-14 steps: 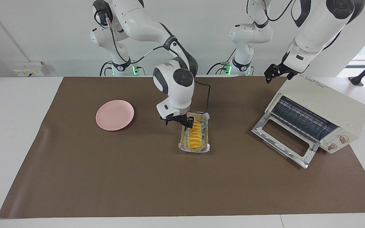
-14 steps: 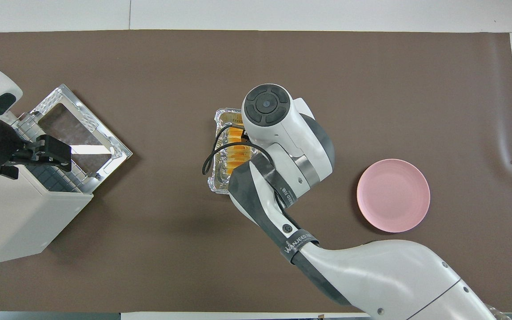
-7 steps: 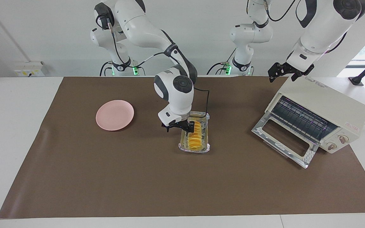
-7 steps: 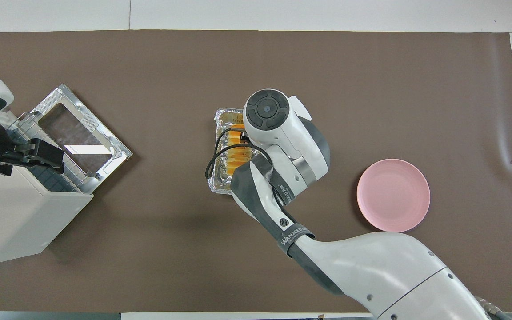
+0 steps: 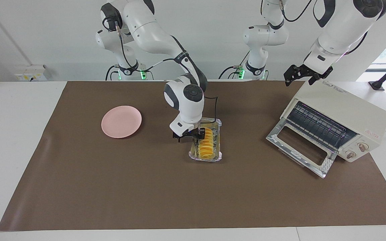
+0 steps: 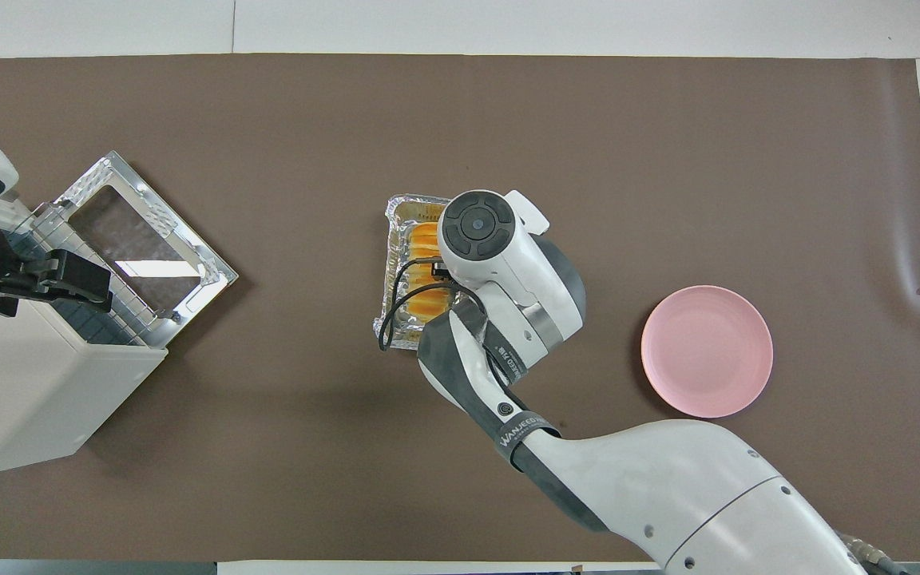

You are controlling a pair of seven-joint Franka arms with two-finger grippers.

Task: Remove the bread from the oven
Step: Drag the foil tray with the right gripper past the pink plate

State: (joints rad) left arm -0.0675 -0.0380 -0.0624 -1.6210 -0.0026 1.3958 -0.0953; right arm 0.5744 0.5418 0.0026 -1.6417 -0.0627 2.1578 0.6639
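Since a second ago our right gripper (image 5: 189, 135) has sunk into the rectangular silver foil tray (image 5: 216, 154), fingers narrowing around the side rim next to the ridged golden-orange bread (image 5: 205, 146); whether they grip it we cannot tell. Its long axis runs away from us. Our left gripper (image 5: 301, 74) hangs open over the cream-white oven (image 5: 347, 112)

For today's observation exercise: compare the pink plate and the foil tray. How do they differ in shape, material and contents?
The pink plate is round; the foil tray is rectangular. The plate is smooth and matte pink, the tray crinkled shiny silver. The plate carries nothing; the tray holds the bread, with the right end effector down at it. Both rest flat on the brown mat, outside the oven.
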